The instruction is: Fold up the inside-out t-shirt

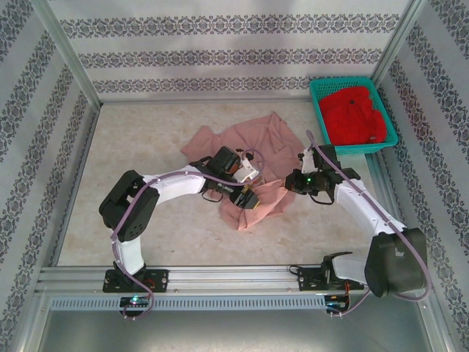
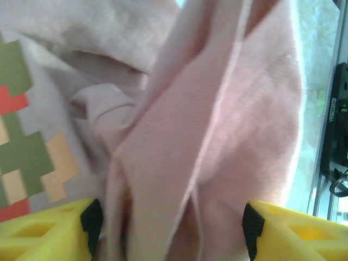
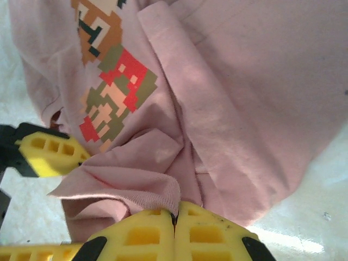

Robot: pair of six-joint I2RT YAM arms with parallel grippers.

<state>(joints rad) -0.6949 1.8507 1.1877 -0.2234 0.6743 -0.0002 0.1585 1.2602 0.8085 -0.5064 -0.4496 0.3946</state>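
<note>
Backdrop: patterned walls around a beige table (image 1: pixel 146 227); a teal basket (image 1: pixel 316 95) at far right holds a red garment (image 1: pixel 355 117).
Top view: inside-out t-shirt (image 1: pixel 267 143) lies crumpled mid-table.
Left wrist view: left gripper (image 2: pixel 171 225) jaws wide, a cloth ridge between them.
Right wrist view: right gripper (image 3: pixel 175 217) pinched shut on a shirt fold below the pixel print (image 3: pixel 117 92).
Progress: no tidy fold yet; flattening and every fold remain, I judge.

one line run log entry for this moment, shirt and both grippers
t-shirt: crumpled, not yet folded | left gripper: open, straddling a fold | right gripper: shut on t-shirt edge
</note>
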